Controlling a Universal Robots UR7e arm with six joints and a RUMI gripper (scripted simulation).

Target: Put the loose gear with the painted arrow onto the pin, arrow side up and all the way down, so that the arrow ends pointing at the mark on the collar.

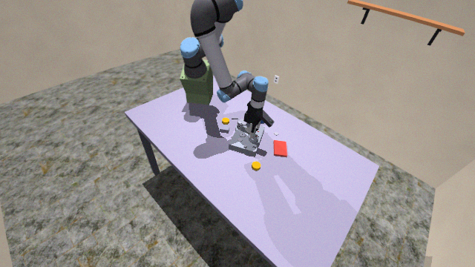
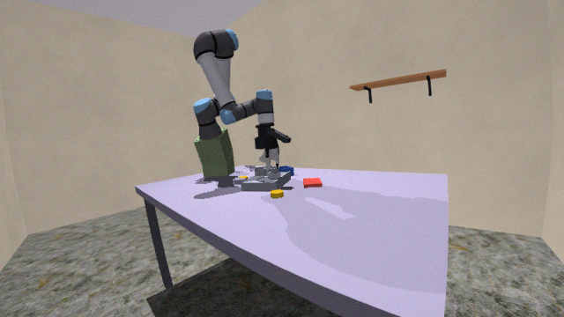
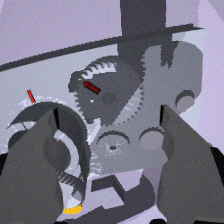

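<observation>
Surface (image 1: pixel 315 185) carries everything I see, and I go over it from the left. At the far left edge stands the green base (image 1: pixel 197 89) of the arm. Near it lies a yellow disc (image 1: pixel 225 120). Next comes the grey plate (image 1: pixel 241 146) with several gears on it, and the arm reaches down over this plate. In front of the plate lies a second yellow disc (image 1: pixel 256 165), and just to the right of the plate a flat red block (image 1: pixel 280 147). In the exterior view a small blue thing (image 2: pixel 286 169) shows behind the plate.

In the wrist view the fingers stand about half apart and released; they grasp nothing. A short red line (image 3: pixel 31 96) shows at the left. The gear (image 3: pixel 107 97) with the red arrow lies flat on the plate, arrow side up, between the two fingers and beyond their tips. Its teeth sit against the neighbour gears. Whether the arrow points at the line, I cannot tell.
</observation>
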